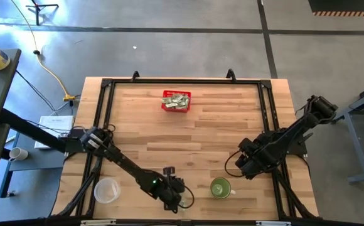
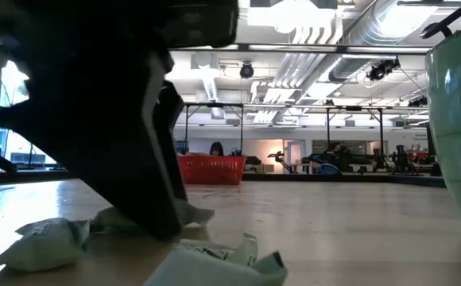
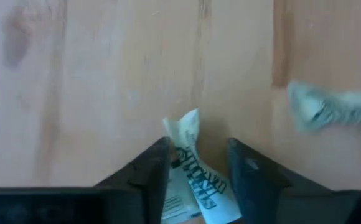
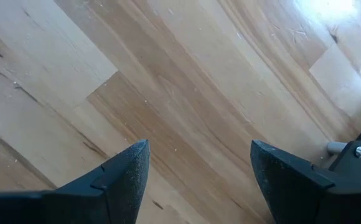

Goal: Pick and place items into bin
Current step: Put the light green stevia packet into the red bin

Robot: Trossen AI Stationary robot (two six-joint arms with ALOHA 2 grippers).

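The red basket (image 1: 176, 100) stands at the table's far middle with several pale green-and-white paper pieces in it; it also shows in the low view (image 2: 211, 169). My left gripper (image 1: 174, 201) is down at the table near the front edge, closing on one paper piece (image 3: 190, 171). Other pieces lie flat on the table beside it (image 3: 330, 107) (image 2: 48, 242) (image 2: 222, 264). My right gripper (image 1: 245, 164) is open and empty above bare wood at the right (image 4: 199, 149). My left gripper has the paper piece between its two fingers (image 3: 152, 168), which come from above and point down. The piece's printed end (image 3: 199, 186) sits in the gap and its crumpled tip (image 3: 187, 124) sticks out past the fingertips. Whether it is lifted off the table, I cannot tell.
A round green cup (image 1: 219, 187) stands close to the right of my left gripper and fills the low view's right edge (image 2: 457, 135). A clear plastic cup (image 1: 107, 190) stands at the front left. A black frame (image 1: 107, 85) runs around the table.
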